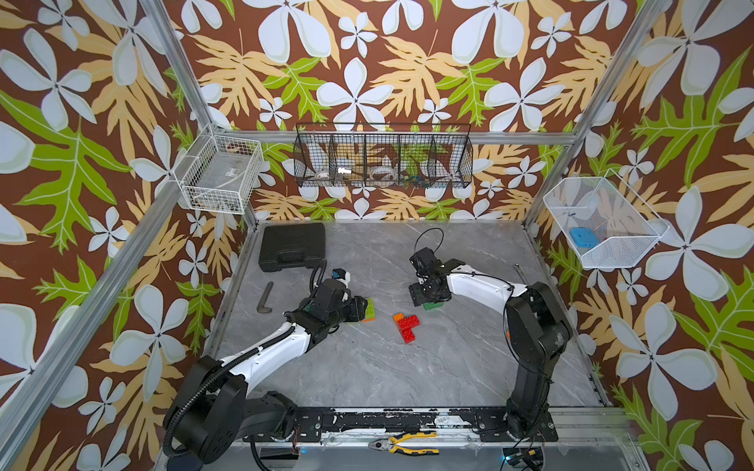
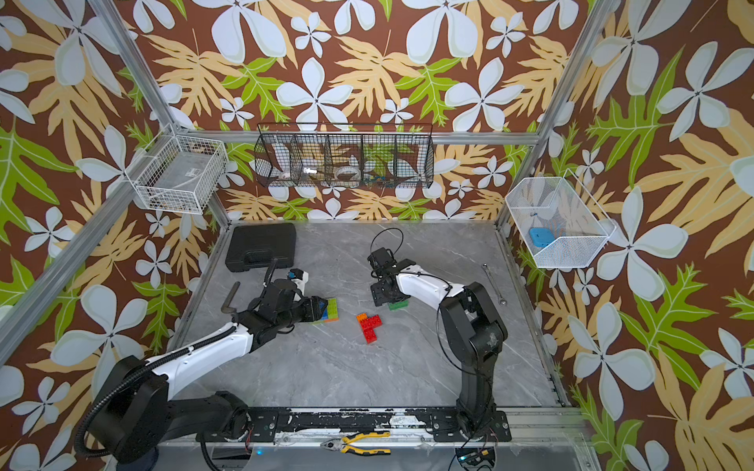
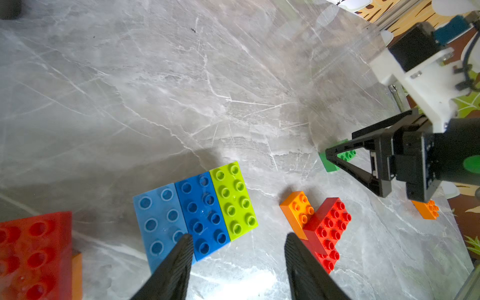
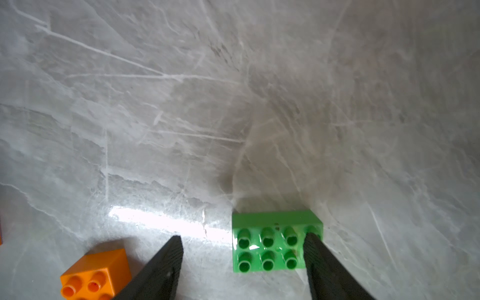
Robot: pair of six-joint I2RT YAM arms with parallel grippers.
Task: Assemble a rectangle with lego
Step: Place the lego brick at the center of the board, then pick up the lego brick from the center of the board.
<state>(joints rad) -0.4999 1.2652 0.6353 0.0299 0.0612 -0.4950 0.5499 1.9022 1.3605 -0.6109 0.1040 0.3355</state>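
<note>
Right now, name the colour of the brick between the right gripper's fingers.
Green: the green brick shows best in the right wrist view.

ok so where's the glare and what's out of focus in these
right wrist view: white glare patch on the grey marble tabletop beside the green studded plastic brick, whose glossy top shines too; left wrist view: glare on the tabletop again, and the big red studded brick is soft, out of focus; both top views: even light, no strong glare.
</note>
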